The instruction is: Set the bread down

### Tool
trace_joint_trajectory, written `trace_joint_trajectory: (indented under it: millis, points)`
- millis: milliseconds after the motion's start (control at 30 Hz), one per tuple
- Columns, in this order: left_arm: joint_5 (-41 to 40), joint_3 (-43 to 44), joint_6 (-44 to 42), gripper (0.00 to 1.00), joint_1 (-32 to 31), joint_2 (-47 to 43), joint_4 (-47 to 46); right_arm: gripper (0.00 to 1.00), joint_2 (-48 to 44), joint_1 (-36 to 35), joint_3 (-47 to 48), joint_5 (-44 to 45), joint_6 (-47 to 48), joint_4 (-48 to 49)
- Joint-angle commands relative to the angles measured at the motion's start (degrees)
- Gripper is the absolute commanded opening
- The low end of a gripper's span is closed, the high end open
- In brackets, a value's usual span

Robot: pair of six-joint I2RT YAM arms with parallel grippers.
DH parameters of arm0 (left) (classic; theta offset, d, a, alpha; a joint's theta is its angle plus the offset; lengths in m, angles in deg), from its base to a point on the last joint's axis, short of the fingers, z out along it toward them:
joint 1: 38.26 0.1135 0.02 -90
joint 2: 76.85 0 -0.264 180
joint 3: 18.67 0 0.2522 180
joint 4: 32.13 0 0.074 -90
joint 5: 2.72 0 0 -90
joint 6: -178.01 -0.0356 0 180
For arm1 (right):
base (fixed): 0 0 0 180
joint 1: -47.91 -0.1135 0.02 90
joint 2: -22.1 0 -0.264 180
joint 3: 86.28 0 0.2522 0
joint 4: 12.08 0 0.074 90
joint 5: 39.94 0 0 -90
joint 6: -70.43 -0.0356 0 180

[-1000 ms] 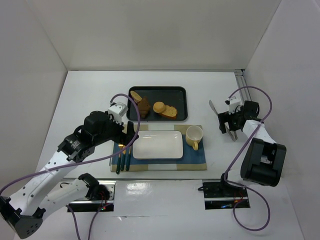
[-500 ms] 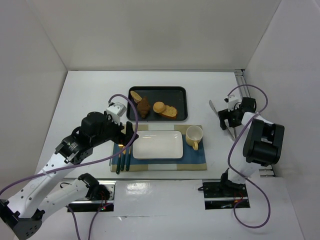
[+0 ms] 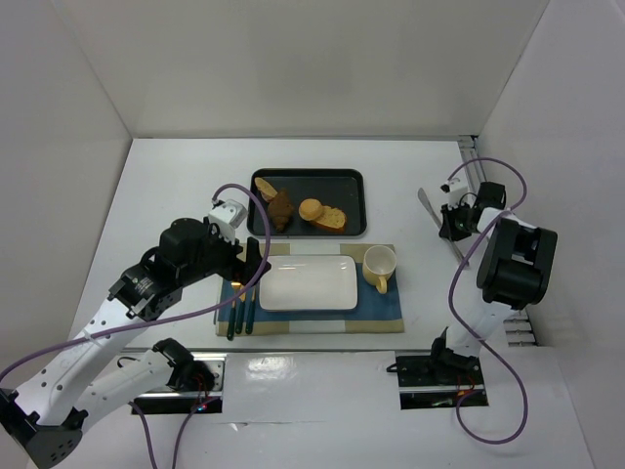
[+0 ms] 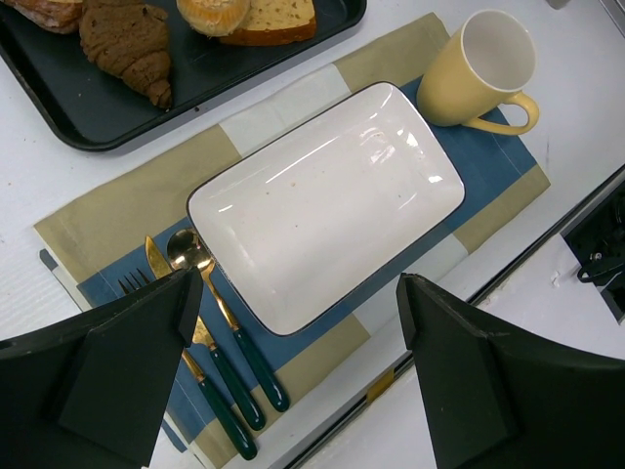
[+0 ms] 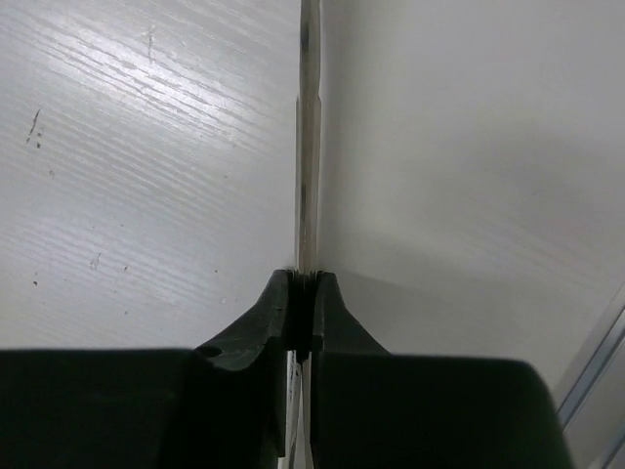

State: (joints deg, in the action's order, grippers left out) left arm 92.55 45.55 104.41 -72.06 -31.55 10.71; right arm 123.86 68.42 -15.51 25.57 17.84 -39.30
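Note:
The bread (image 3: 266,187), a small oval slice with a brown crust, lies at the left end of the black tray (image 3: 347,181); only its edge (image 4: 44,12) shows in the left wrist view. My left gripper (image 3: 252,256) hangs open and holds nothing, above the place mat's left side, its fingers (image 4: 127,381) wide apart over the cutlery. Far to the right, my right gripper (image 3: 451,227) is shut on thin metal tongs (image 3: 431,209). In the right wrist view the pressed-together blades of the tongs (image 5: 309,147) run straight out from between the shut gripper's (image 5: 303,283) fingers.
A dark pastry (image 3: 281,209), a round roll (image 3: 311,209) and a wider slice (image 3: 332,219) share the tray. On the mat sit a white rectangular plate (image 3: 309,283), a yellow cup (image 3: 379,264) and green-handled cutlery (image 3: 239,313). A rail (image 3: 469,161) runs along the right wall.
The right gripper has closed on the tongs, pressing their two blades together, and the right arm has drawn back toward the right wall. The left arm has barely moved.

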Motion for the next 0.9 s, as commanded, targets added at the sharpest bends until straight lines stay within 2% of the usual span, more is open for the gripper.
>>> trace_joint_trajectory:
  millis: [0,167,433,533,567,600,700,867]
  points:
    - [0.6,0.4,-1.2,1.0,-0.1,-0.2,-2.2,0.0,1.8,1.2,1.3,-1.3,2.0,-5.2]
    - [0.1,0.4,-1.2,1.0,-0.1,-0.2,-2.2,0.0,-5.2,1.2,3.3,-6.3,2.0,-9.6]
    - [-1.0,-0.1,-1.2,1.0,-0.1,-0.2,-2.2,0.01,-14.6,-0.4,14.3,-16.6,1.4,-21.3]
    - [-1.0,-0.1,-1.2,1.0,-0.1,-0.2,-2.2,0.07,-17.7,-3.8,17.1,-17.3,0.2,-23.5]
    - [-1.5,-0.1,-1.2,1.0,-0.1,-0.2,-2.2,0.11,-18.4,-4.9,17.6,-16.6,-0.4,-23.5]
    - [-1.5,-0.1,-1.2,1.0,-0.1,-0.2,-2.2,0.2,-19.7,-7.1,18.6,-16.6,-0.4,-24.1]
    - [-1.5,-0.1,-1.2,1.0,-0.1,-0.2,-2.2,0.32,-21.0,-11.2,20.1,-15.3,-2.3,-24.6]
    - [-2.0,-0.1,-1.2,1.0,-0.1,-0.2,-2.2,0.39,-22.1,-15.9,22.3,-13.0,-4.2,-25.1]
